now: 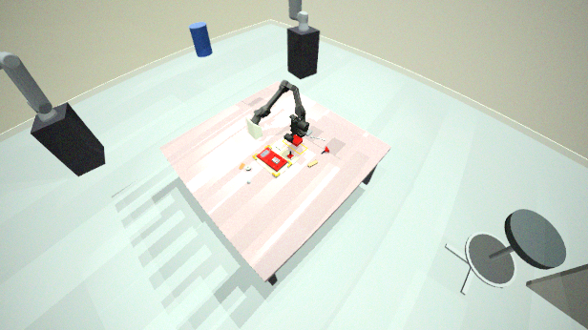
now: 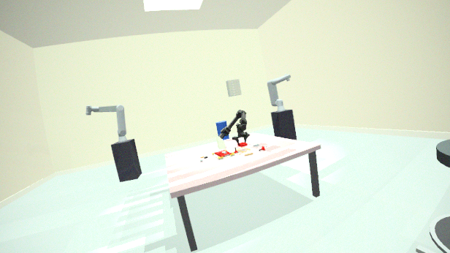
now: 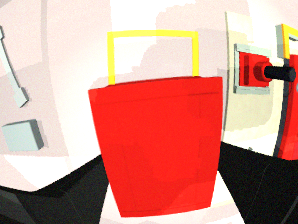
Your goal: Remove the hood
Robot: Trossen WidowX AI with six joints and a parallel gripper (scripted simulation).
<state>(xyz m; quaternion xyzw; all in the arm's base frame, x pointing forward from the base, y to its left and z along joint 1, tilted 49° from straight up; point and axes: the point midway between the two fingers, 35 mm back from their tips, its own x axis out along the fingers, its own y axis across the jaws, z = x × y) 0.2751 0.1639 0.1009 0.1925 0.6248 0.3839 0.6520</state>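
My gripper is shut on the red hood, a flat red panel held by its two sides. In the wrist view the hood fills the middle and hides the near part of the yellow marked rectangle. The rectangle's far side and two side bars show beyond the hood's edge. The red toy car lies on the pink table, just to the side of the rectangle. I cannot tell whether the hood touches the table.
Small loose parts lie around the car: a red piece, a tan piece, an orange piece and a white one. Two grey arms on black pedestals, a blue cylinder and a stool stand off the table.
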